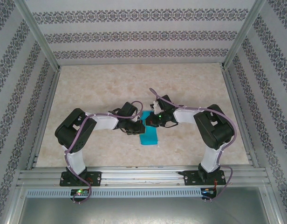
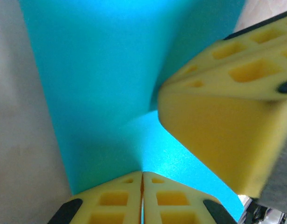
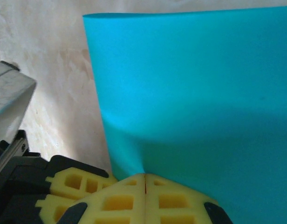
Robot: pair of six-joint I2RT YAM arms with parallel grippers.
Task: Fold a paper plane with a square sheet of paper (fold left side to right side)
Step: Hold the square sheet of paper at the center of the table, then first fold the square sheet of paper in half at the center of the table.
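A pale marbled table [image 1: 87,93] inside patterned walls carries the work. The left gripper [image 2: 142,179] and the right gripper [image 3: 145,179] are both clenched, each pressing down on the square sheet of paper [image 1: 148,136]. The sheet lies at the centre of the top view, just below the two wrists, and bows upward from both sets of fingertips. It looks light, floppy and easily creased, so gentle edge pinches near the corners suit it best.

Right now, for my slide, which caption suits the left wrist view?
Left fingers shut on top of the teal square sheet of paper, right fingers close beside them.
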